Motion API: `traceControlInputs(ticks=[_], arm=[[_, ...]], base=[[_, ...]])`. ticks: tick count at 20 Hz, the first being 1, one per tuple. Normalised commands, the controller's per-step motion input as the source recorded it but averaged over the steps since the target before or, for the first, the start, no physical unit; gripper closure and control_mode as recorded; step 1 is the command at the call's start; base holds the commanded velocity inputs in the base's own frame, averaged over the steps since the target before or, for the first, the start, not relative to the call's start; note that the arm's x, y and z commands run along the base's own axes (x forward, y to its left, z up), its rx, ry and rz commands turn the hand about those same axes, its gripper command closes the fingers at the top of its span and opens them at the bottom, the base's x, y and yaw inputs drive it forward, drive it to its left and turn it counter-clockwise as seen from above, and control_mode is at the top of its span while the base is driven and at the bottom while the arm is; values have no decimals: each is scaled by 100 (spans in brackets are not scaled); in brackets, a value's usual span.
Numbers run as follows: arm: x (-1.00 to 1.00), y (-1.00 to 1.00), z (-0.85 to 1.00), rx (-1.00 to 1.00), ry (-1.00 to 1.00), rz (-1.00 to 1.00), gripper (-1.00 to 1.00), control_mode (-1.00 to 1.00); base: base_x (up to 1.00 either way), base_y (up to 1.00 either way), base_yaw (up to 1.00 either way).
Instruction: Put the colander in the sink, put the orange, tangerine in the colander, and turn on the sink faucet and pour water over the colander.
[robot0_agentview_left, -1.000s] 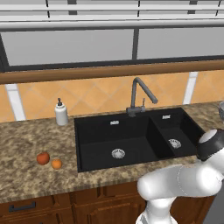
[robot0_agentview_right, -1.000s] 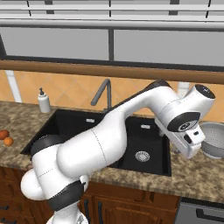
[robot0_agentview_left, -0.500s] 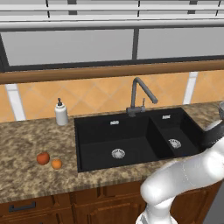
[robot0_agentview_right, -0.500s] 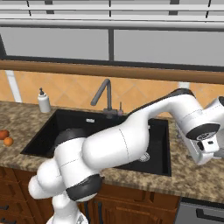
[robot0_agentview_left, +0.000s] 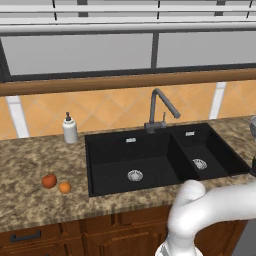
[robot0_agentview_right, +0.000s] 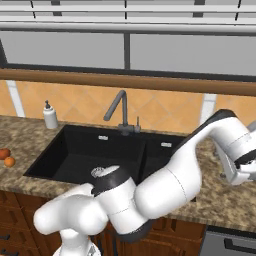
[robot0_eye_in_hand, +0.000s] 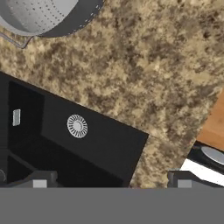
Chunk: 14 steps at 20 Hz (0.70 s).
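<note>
The colander (robot0_eye_in_hand: 43, 15), a round perforated metal bowl, rests on the granite counter in the top left corner of the hand view, beyond the sink's small basin (robot0_eye_in_hand: 100, 144) and its drain. My gripper (robot0_eye_in_hand: 111, 181) is open and holds nothing, its fingertips (robot0_eye_in_hand: 39, 180) hanging above the sink's right end, apart from the colander. The black two-basin sink (robot0_agentview_left: 150, 165) has the dark faucet (robot0_agentview_left: 161, 107) behind it, with no stream running. The orange and tangerine lie together far left: a larger reddish fruit (robot0_agentview_left: 49, 181) and a smaller orange one (robot0_agentview_left: 64, 187). I cannot tell which is which.
A white soap dispenser (robot0_agentview_left: 70, 129) stands on the counter left of the sink. The arm (robot0_agentview_right: 200, 150) arches over the sink's right end to the hand (robot0_agentview_right: 239, 170) near the right edge. A tiled wall and wooden sill run behind the counter.
The arm has swung further right, carrying the hand from beside the small basin to the counter at the sink's right end. The jaws stayed open. The fruits have not moved.
</note>
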Motion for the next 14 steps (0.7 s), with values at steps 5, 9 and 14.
traceControlInputs(ticks=[5,9,14], arm=[[32,-15,-28,0,0,-6,-100,-100],[33,-8,-26,0,0,-8,-100,-100],[32,-10,-19,0,0,-12,-100,-100]], base=[[0,0,0],[0,0,0],[0,0,0]])
